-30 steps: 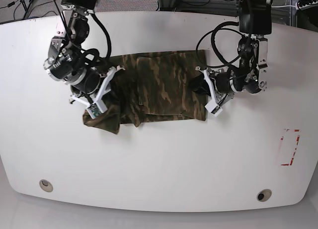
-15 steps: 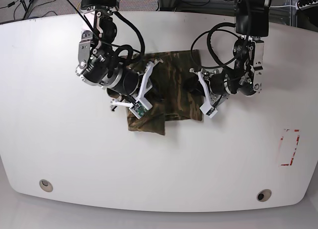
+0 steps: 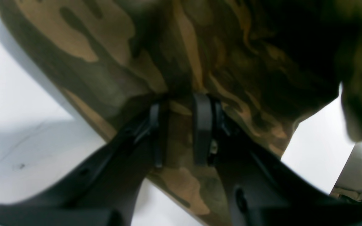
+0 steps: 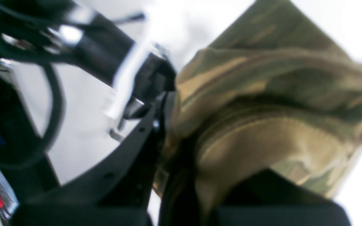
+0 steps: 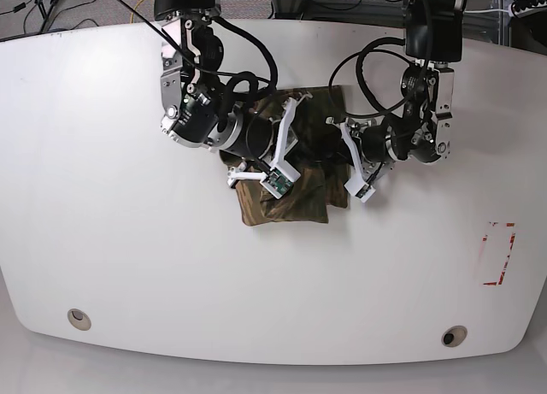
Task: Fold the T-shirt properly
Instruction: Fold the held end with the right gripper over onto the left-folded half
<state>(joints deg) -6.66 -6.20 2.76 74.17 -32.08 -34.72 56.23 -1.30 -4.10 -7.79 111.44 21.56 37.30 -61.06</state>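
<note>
Left wrist view: at 6 o'clock our left gripper (image 3: 181, 125) pinches a fold of the T-shirt (image 3: 200, 56), anchoring that edge. Our right gripper (image 4: 174, 163) is clamped on cloth, carrying it across. The T-shirt sits mid-table (image 5: 102, 266), arms crowding it at 12 o'clock.

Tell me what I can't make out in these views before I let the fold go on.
- Base view: the right gripper and arm hide the T-shirt middle, so the fold line is unseen.
- Right wrist view: blurred; cloth covers the fingertips.
- Left wrist view: the left gripper pinches cloth; the shirt is cut off by the frame's edges.
</note>
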